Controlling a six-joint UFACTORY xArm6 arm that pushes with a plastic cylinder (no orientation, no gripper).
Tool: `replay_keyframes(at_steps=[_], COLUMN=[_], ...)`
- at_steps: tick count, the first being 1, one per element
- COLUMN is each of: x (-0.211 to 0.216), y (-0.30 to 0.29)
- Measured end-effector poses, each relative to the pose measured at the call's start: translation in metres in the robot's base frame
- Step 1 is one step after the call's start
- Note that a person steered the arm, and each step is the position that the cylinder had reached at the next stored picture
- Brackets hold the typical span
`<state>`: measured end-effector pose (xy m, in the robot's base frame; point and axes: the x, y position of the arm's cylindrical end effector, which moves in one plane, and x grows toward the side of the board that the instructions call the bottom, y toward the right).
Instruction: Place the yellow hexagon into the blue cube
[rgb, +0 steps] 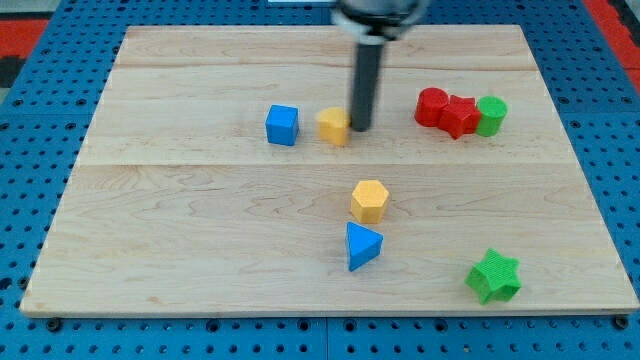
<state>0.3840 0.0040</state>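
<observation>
Upright, my tip (359, 128) touches a yellow block (334, 126) just right of the blue cube (282, 125).

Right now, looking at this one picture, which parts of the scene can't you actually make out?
- My tip: it sits at the right edge of a yellow block; contact is unclear.
- That yellow block is blurred, so its shape is unclear.
- The arm above the rod is cut off by the view's top edge.
- The red blocks crowd together against the green cylinder; their shapes and number are unclear.
</observation>
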Motion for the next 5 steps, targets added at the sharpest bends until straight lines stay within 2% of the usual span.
replay_keyframes(at_steps=[1,2,3,4,5], x=[0.001,0.048,0.125,0.152,0.096], y=[-0.014,0.094,0.153,0.08,0.029])
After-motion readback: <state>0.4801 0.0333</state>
